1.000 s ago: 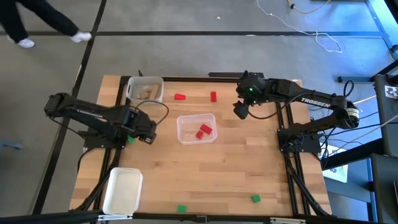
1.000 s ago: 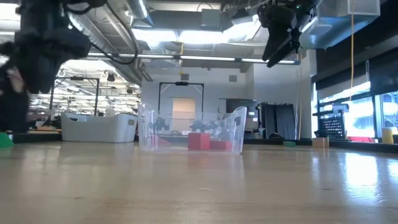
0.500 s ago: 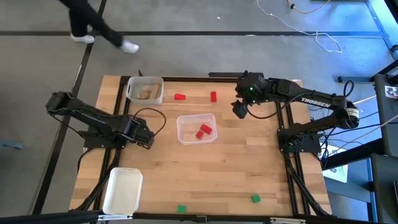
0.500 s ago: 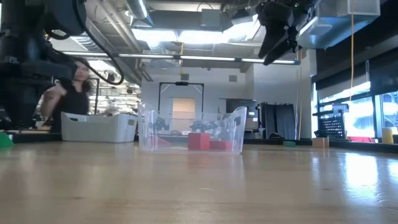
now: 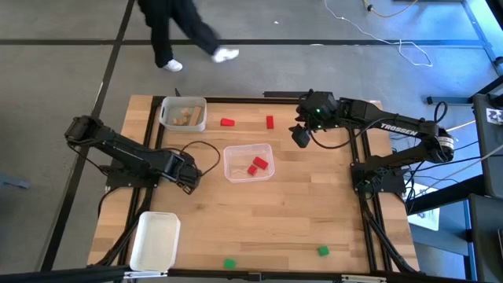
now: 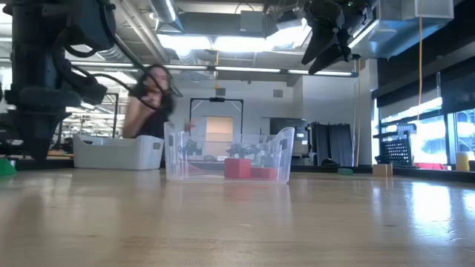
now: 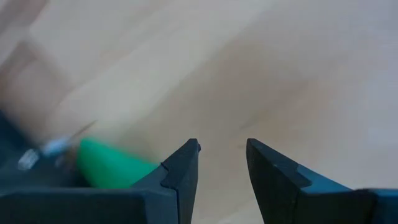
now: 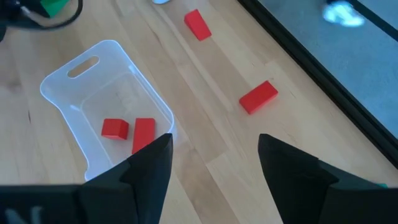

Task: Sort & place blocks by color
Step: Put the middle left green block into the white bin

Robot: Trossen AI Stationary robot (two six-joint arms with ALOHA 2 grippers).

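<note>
My left gripper (image 5: pixel 187 174) (image 7: pixel 222 146) is open and low over the table, left of the clear tray (image 5: pixel 248 162). A green block (image 7: pixel 112 165) (image 6: pixel 6 166) lies on the wood beside one finger, untouched. My right gripper (image 5: pixel 301 135) (image 8: pixel 211 143) (image 6: pixel 326 44) is open and empty, high above the table right of the clear tray. Two red blocks (image 8: pixel 115 128) (image 8: pixel 143 134) lie in that tray. Two more red blocks (image 5: pixel 227 122) (image 5: pixel 269 121) lie on the table by the far edge. Two green blocks (image 5: pixel 229 264) (image 5: pixel 322 251) lie near the near edge.
A small tray with tan blocks (image 5: pixel 183 115) sits at the far left corner. A white tray (image 5: pixel 155 240) sits at the near left. A person (image 5: pixel 177 31) walks on the floor beyond the far edge.
My left gripper has come down beside the green block, which stays put. My right gripper has risen slightly. The person has walked to the right past the table's far side.
</note>
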